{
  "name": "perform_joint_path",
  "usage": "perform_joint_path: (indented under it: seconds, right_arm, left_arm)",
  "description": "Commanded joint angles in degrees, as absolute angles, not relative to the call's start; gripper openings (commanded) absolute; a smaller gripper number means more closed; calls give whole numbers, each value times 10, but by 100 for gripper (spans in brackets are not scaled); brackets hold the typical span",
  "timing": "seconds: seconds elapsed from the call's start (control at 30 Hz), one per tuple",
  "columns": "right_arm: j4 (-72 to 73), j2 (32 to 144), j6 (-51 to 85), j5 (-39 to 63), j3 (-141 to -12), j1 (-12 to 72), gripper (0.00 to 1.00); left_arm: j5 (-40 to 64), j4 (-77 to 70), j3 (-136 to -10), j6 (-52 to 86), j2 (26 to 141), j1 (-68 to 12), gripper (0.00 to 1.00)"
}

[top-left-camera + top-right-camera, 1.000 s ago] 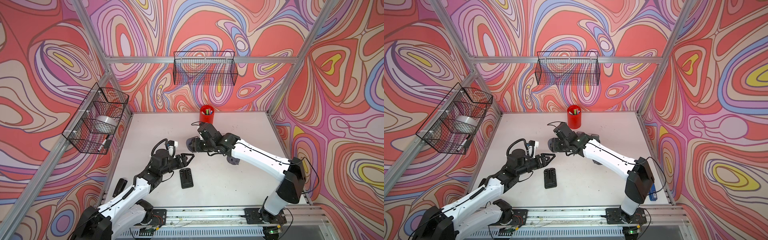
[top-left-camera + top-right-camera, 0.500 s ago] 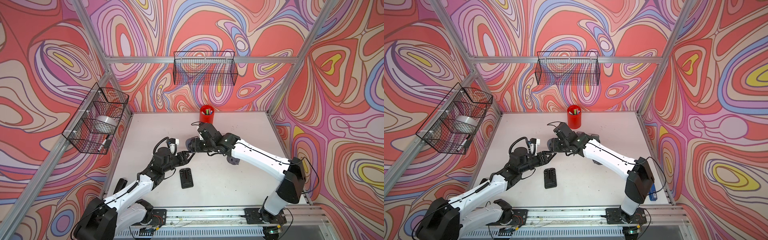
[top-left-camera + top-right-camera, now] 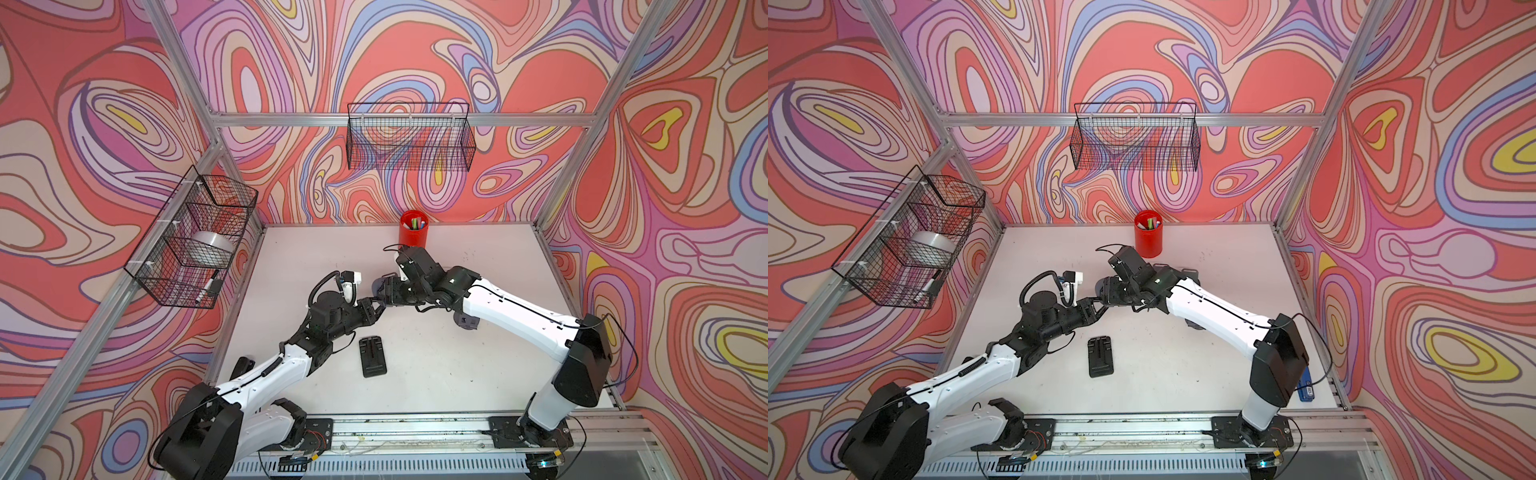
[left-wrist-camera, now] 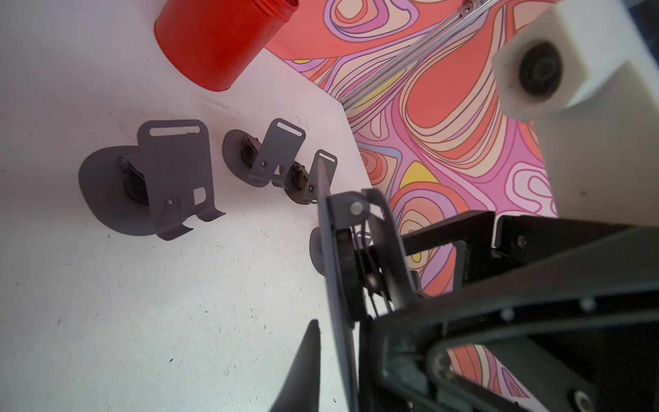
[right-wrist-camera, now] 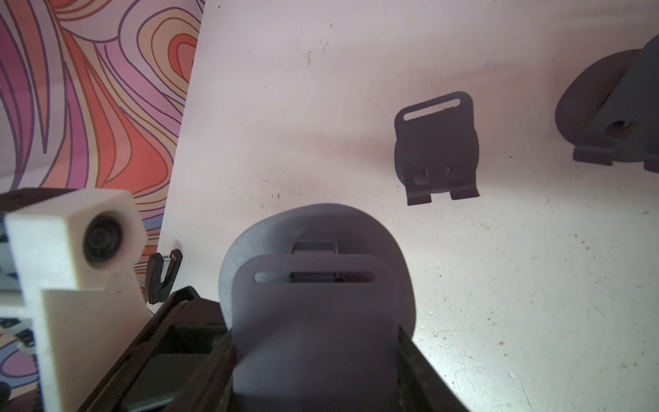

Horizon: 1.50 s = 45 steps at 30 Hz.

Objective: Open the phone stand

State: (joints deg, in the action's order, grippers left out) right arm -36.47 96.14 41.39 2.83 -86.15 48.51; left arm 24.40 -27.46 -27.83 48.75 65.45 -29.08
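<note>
My right gripper (image 3: pixel 390 293) holds the grey phone stand (image 5: pixel 313 303) above the middle of the table, shut on the two side edges of its slotted plate. The round base (image 3: pixel 379 286) sits folded close behind the plate. My left gripper (image 3: pixel 378 306) has come up against the stand from the left, its jaws closed round a thin plate edge (image 4: pixel 335 285). In the left wrist view one dark fingertip (image 4: pixel 311 342) lies close beside that plate, and the other finger is hidden behind it. Both top views show the two grippers meeting at the stand (image 3: pixel 1100 287).
Four opened grey stands (image 4: pixel 171 178) (image 4: pixel 274 157) (image 4: pixel 313 178) stand on the table behind. A flat black ridged piece (image 3: pixel 372 356) lies in front of the left arm. A red pen cup (image 3: pixel 412 230) is at the back wall. Wire baskets (image 3: pixel 409 141) (image 3: pixel 195 241) hang on the walls.
The left gripper has moved right and up to the stand held by the right gripper, and its jaws have closed on the plate. The right arm has stayed still.
</note>
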Motion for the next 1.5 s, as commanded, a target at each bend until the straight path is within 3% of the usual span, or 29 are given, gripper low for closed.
perform_joint_path:
  seconds: [0.0, 0.3, 0.77, 0.87, 0.97, 1.1, 1.47]
  right_arm:
    - [-377, 937, 410, 60, -883, 479, 2]
    - [-456, 933, 383, 119, -941, 455, 0]
    - [-589, 931, 320, 164, -1015, 419, 0]
    - [-589, 933, 315, 164, -1014, 419, 0]
    - [-567, 932, 316, 159, -1002, 419, 0]
    - [-523, 925, 326, 150, -967, 419, 0]
    - [-472, 922, 333, 142, -916, 421, 0]
  left_arm:
    - [234, -275, -287, 452, 658, -289, 11]
    - [227, -247, -276, 382, 650, -288, 5]
    - [221, -202, -270, 275, 642, -279, 5]
    - [224, -201, -274, 282, 640, -278, 11]
    - [229, -207, -280, 306, 638, -279, 28]
    - [242, -234, -280, 346, 636, -279, 41]
    - [252, -236, -290, 359, 621, -292, 44]
